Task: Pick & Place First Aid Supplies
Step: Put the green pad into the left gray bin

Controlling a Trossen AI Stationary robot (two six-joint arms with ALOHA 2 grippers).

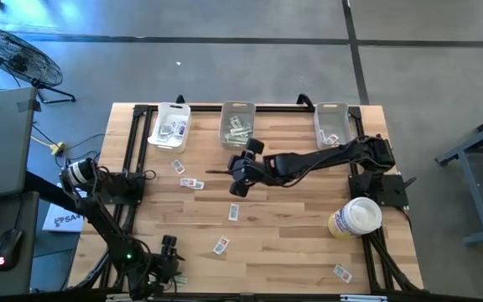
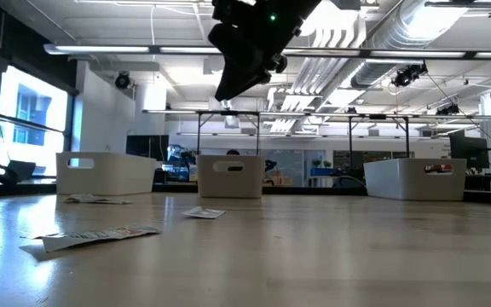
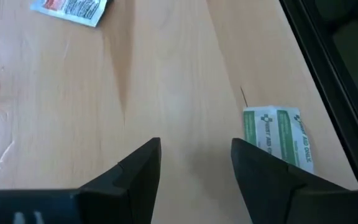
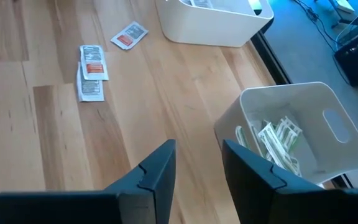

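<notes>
Clear bins [image 1: 237, 126] x3 at table's far edge; approx 7 loose packets [image 1: 234, 212].

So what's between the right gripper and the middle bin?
Only bare wood: in the right wrist view the right gripper hovers empty beside the middle bin of green strips.

Wooden table [image 1: 283, 235] with scattered packets [image 1: 192, 183], three bins [image 1: 237, 123], tub [image 1: 355, 219].
</notes>
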